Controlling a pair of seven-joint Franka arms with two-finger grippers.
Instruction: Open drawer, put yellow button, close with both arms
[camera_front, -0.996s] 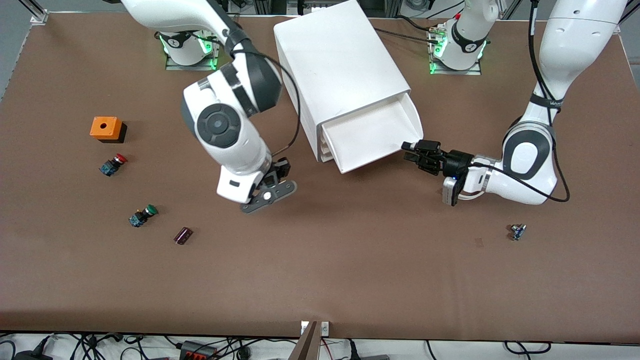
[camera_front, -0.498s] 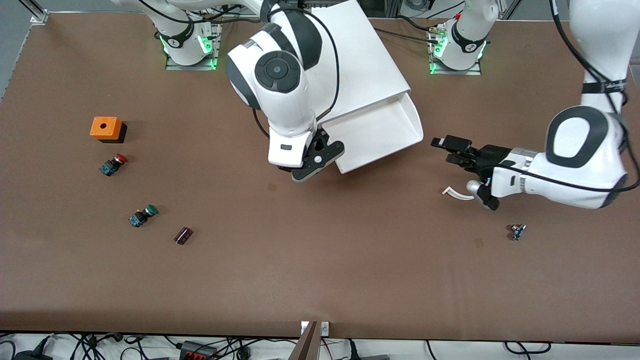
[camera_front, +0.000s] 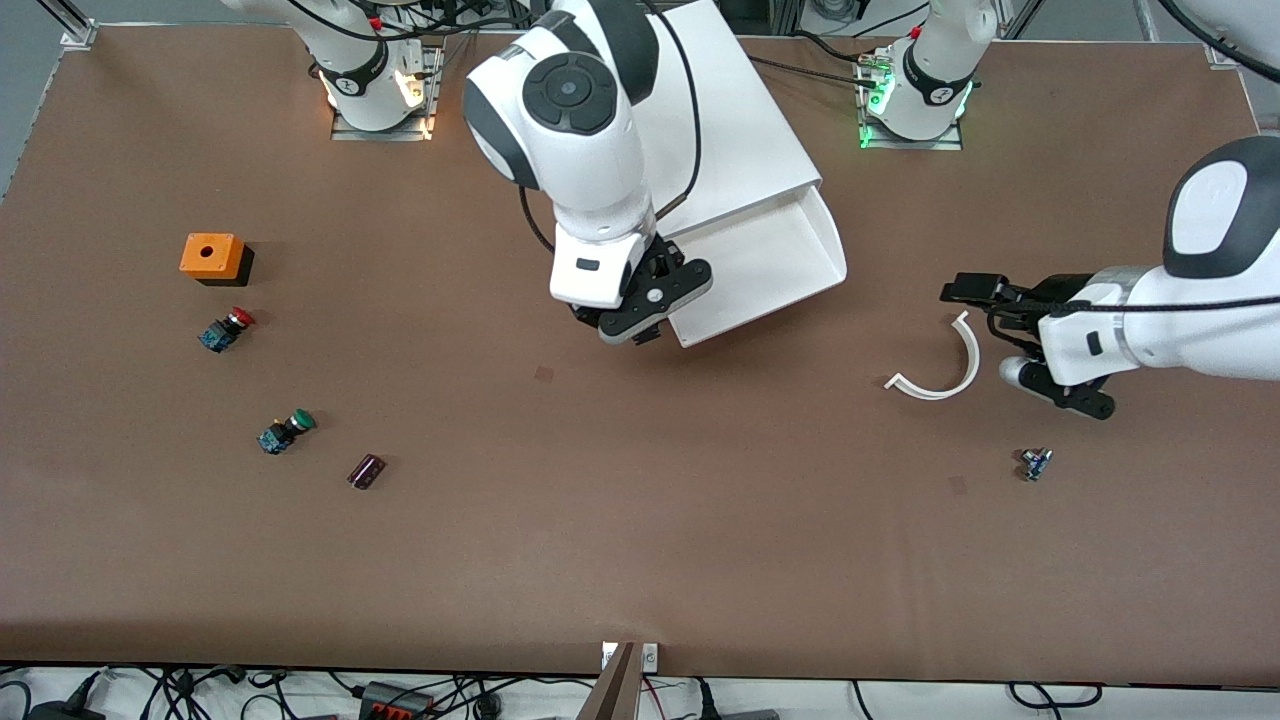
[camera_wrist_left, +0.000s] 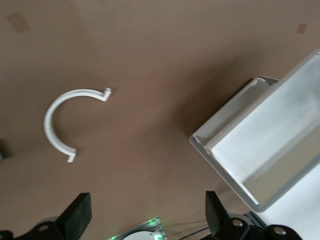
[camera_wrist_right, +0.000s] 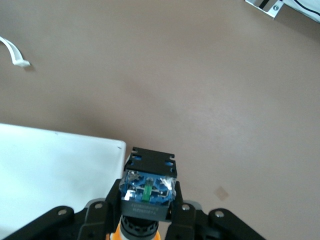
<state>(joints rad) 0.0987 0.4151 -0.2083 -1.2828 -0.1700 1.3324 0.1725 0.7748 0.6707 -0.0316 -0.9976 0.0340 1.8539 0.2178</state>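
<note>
We hold the yellow button (camera_wrist_right: 148, 197) clenched in our right gripper (camera_front: 640, 318) over the open drawer's (camera_front: 770, 262) corner for dropping — left gripper (camera_front: 975, 292), jaws spread, waits over the surface (camera_front: 640, 520).

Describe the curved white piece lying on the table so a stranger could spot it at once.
Start at the white cabinet with its open drawer, then look toward the left arm's end of the table. The thin white half-ring lies flat there, beside the left tool; nothing else nearby is curved or white.
</note>
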